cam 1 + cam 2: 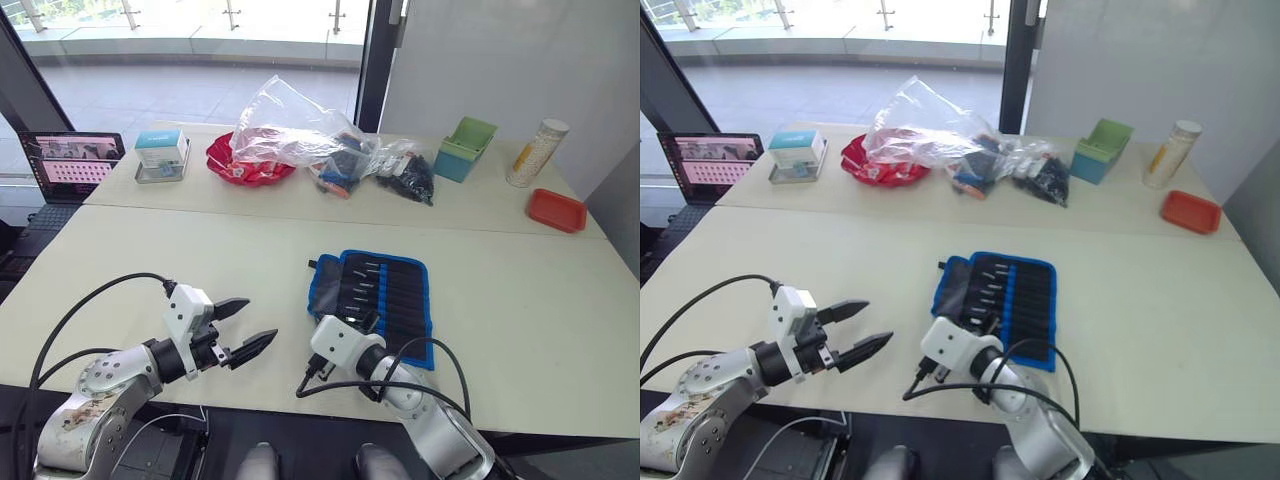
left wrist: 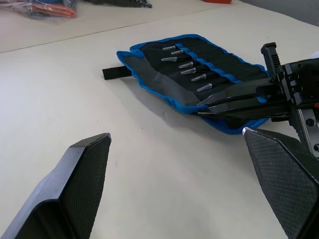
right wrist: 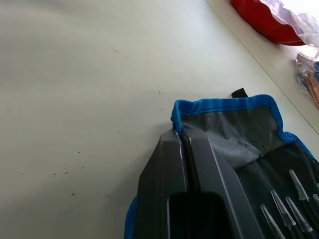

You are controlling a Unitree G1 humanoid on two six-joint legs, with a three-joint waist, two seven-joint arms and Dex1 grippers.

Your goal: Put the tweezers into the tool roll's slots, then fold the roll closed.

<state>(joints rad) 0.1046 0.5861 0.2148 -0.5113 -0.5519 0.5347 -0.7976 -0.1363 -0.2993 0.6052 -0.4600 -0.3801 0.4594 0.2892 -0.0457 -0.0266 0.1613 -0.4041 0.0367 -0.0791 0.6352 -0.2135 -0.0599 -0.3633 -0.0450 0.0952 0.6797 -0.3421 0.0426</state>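
Cream table (image 1: pixel 520 300) with tool roll (image 1: pixel 385 290), red bowl (image 1: pixel 240 165), plastic bags (image 1: pixel 300 130), orange tray (image 1: pixel 557 210).

Left end effector (image 2: pixel 177 184) spread wide, tool roll (image 2: pixel 199 79) open (tweezers (image 2: pixel 187 71) slotted), right end effector (image 2: pixel 234 102) at its edge

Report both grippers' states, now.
Left gripper: open, holding nothing, above the table.
Right gripper: fingers shut on the blue-bound edge of the black fabric tool roll.
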